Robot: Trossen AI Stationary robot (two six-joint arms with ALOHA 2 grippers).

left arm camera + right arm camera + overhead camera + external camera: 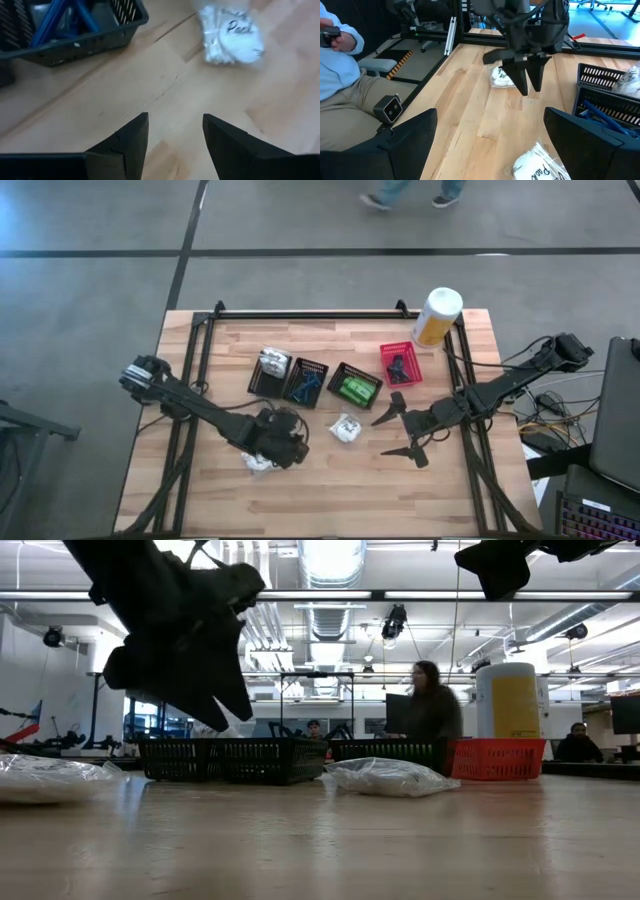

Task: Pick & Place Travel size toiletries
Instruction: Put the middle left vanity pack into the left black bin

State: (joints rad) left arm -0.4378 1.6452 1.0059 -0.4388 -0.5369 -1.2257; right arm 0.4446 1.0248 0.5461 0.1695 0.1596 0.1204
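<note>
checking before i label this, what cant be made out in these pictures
- Wrapped lump near the left tool: high view, mostly hidden under the arm.
- Contents of the red basket: high view, dark and too small to identify.
- Basket contents: low view, hidden behind the mesh walls.
- Print on the white packet: left wrist view, blurred.

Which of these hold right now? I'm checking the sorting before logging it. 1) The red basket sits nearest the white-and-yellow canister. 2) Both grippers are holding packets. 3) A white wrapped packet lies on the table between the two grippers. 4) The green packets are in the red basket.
1) True: the red basket is beside the canister.
2) False: the left gripper and right gripper are open and empty.
3) True: the white packet lies there.
4) False: the green packets are in a black basket.
</note>
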